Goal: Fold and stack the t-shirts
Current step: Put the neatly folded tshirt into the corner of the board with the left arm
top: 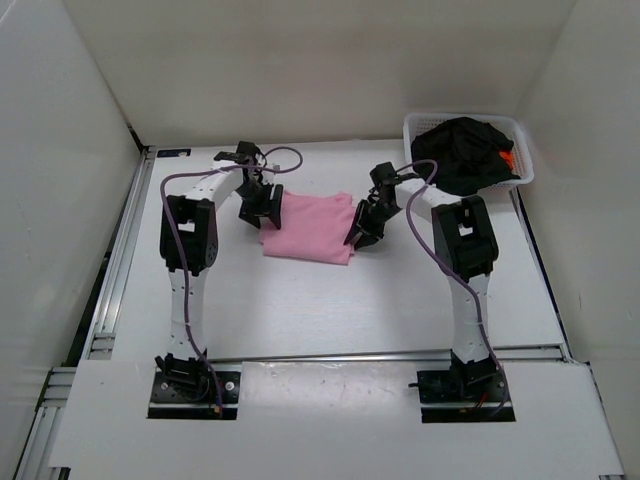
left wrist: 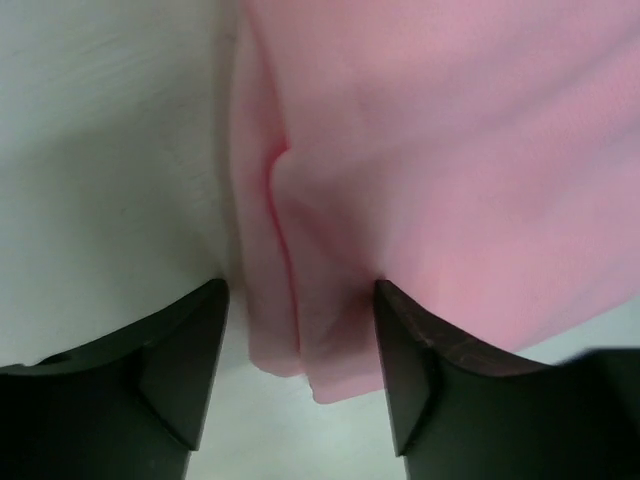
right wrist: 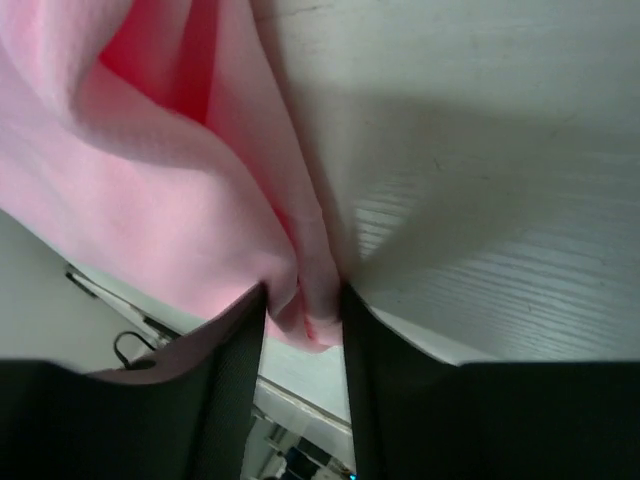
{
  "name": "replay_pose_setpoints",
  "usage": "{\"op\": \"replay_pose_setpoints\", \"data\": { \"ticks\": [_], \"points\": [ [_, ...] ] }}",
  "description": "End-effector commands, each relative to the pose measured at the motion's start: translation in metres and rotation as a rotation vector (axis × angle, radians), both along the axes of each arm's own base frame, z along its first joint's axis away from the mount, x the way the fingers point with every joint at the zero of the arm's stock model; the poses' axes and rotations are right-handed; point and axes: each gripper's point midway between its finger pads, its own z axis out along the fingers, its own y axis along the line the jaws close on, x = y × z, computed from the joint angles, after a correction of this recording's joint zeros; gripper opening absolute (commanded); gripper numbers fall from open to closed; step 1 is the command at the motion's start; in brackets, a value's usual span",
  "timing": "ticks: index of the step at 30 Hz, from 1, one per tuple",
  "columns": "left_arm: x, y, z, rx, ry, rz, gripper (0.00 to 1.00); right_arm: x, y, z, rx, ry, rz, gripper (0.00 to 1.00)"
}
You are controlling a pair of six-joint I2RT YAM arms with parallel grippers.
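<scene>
Folding light pink soft cloth t-shirt [top: 310, 228] looked near done; left claw [left wrist: 300, 290] gaped wide astride nine o'clock edge, right claw [right wrist: 302, 295] narrow, pinched three o'clock edge. Next: close left claw.

Left arm [top: 190, 245]: base at 7 o'clock, elbow raised, forearm reaching toward 1 o'clock. Left gripper [left wrist: 300, 300] tipped downward, black fingers well apart, nothing pinched. Right arm [top: 462, 245]: base at 5 o'clock, elbow raised, forearm reaching toward 11 o'clock. Right gripper [right wrist: 303, 300]: narrow gap, both fingers pressing a fold of light pink cloth t-shirt [right wrist: 150, 180].
</scene>
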Motion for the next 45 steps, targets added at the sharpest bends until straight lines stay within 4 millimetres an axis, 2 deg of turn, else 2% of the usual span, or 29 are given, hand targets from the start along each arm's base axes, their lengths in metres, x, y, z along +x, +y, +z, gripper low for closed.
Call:
{"op": "replay_pose_setpoints", "data": {
  "ticks": [1,4,5,8,10,13,14,17,18,20,21,22,27,29,31,33,36,37,40,41,43,45],
  "points": [
    [-0.017,-0.021,-0.010,-0.093,0.086,-0.040,0.68,0.000,-0.002,-0.016,-0.034,0.027,-0.004,0.33],
    [-0.022,-0.027,-0.011,-0.128,0.114,-0.046,0.53,-0.002,-0.001,-0.017,-0.026,0.030,-0.002,0.25],
    [-0.023,-0.028,-0.011,-0.137,0.116,-0.047,0.37,0.001,0.000,-0.013,-0.019,0.012,-0.002,0.22],
    [-0.023,-0.024,-0.011,-0.135,0.124,-0.038,0.11,0.002,0.000,-0.013,-0.019,0.012,-0.002,0.22],
    [-0.018,-0.020,-0.008,-0.138,0.113,-0.028,0.10,0.002,0.001,-0.008,-0.007,0.007,0.000,0.23],
    [-0.009,-0.008,0.003,-0.145,0.081,0.000,0.10,0.005,0.000,0.002,-0.005,-0.033,0.015,0.36],
    [-0.004,-0.002,0.006,-0.147,0.070,0.015,0.10,0.004,-0.001,0.005,-0.013,-0.042,0.020,0.45],
    [0.004,0.017,0.015,-0.130,0.038,0.053,0.10,0.001,-0.025,0.015,-0.060,-0.059,0.002,0.54],
    [0.006,0.023,0.019,-0.123,0.027,0.064,0.10,0.004,-0.038,0.025,-0.082,-0.093,-0.014,0.56],
    [0.010,0.035,0.023,-0.133,0.018,0.092,0.10,-0.003,-0.055,0.027,-0.115,-0.091,-0.033,0.58],
    [0.011,0.039,0.023,-0.134,0.017,0.101,0.10,-0.002,-0.067,0.039,-0.122,-0.118,-0.051,0.58],
    [0.015,0.043,0.026,-0.135,0.006,0.109,0.10,-0.004,-0.075,0.041,-0.136,-0.123,-0.054,0.58],
    [0.032,0.094,0.023,-0.076,-0.014,0.212,0.10,-0.010,-0.108,0.056,-0.217,-0.156,-0.073,0.59],
    [0.043,0.123,0.020,-0.037,-0.034,0.269,0.10,-0.010,-0.115,0.065,-0.236,-0.171,-0.076,0.59],
    [0.050,0.146,0.019,0.015,-0.054,0.310,0.10,-0.011,-0.117,0.066,-0.248,-0.172,-0.067,0.59],
    [0.068,0.184,0.023,0.111,-0.126,0.375,0.10,-0.010,-0.119,0.068,-0.257,-0.172,-0.069,0.59],
    [0.081,0.230,0.022,0.232,-0.185,0.456,0.10,-0.011,-0.119,0.073,-0.262,-0.160,-0.058,0.59],
    [0.089,0.237,0.029,0.259,-0.220,0.469,0.10,-0.007,-0.120,0.074,-0.270,-0.163,-0.060,0.59],
    [0.103,0.275,0.029,0.375,-0.289,0.544,0.10,-0.004,-0.120,0.078,-0.272,-0.165,-0.052,0.59],
    [0.107,0.287,0.028,0.400,-0.308,0.568,0.10,-0.007,-0.122,0.073,-0.286,-0.144,-0.050,0.59],
    [0.125,0.308,0.031,0.444,-0.368,0.611,0.10,-0.003,-0.121,0.077,-0.286,-0.148,-0.050,0.59],
    [0.131,0.324,0.032,0.474,-0.387,0.642,0.10,-0.007,-0.124,0.073,-0.305,-0.115,-0.046,0.59]
  ]
}}
